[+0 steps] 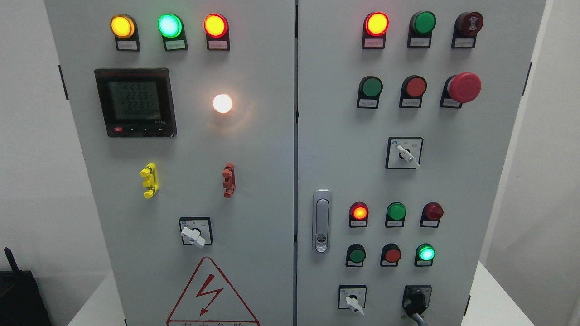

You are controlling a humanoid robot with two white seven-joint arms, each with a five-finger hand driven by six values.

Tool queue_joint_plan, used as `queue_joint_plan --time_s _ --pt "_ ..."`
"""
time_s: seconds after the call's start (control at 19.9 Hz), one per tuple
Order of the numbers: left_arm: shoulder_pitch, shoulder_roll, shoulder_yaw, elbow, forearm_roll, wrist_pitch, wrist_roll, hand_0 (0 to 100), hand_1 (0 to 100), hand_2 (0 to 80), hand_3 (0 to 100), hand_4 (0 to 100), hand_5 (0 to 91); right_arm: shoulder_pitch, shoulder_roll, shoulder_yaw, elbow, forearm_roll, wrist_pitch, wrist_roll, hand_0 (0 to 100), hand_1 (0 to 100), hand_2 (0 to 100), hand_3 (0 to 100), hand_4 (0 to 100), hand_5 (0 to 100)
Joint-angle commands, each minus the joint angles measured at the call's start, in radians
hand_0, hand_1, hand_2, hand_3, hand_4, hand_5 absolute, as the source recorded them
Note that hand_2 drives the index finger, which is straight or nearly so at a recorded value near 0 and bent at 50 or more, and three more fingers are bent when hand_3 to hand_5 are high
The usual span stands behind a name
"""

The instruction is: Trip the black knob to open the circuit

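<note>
The black knob (pixel 416 300) sits at the bottom right of the grey control cabinet's right door (pixel 476 181), on a black square plate; its handle points down and slightly right toward the picture's lower edge. Neither of my hands shows anywhere in the head view, and no arm enters from the bottom or the sides.
White-handled selector switches sit at the lower left (pixel 195 233), upper right (pixel 405 154) and bottom centre-right (pixel 353 301). A red mushroom stop button (pixel 464 87) protrudes at the upper right. A chrome door latch (pixel 321 221) stands near the centre seam. A black device (pixel 18 294) is at the bottom left.
</note>
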Motion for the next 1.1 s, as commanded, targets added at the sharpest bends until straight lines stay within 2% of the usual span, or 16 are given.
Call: queue_joint_plan --time_s 0.0,1.05 --pt "0.000 0.000 0.000 -0.025 0.000 -0.001 0.000 12 39 0.0 0 0 0.0 -0.002 0.002 0.006 -0.003 0.000 -0.006 -0.003 0 0 4 100 98 96" --pt "0.000 0.000 0.000 -0.025 0.000 -0.001 0.000 12 39 0.0 0 0 0.0 0.001 0.011 0.018 -0.026 -0.002 -0.010 -0.001 0 0 4 100 98 96"
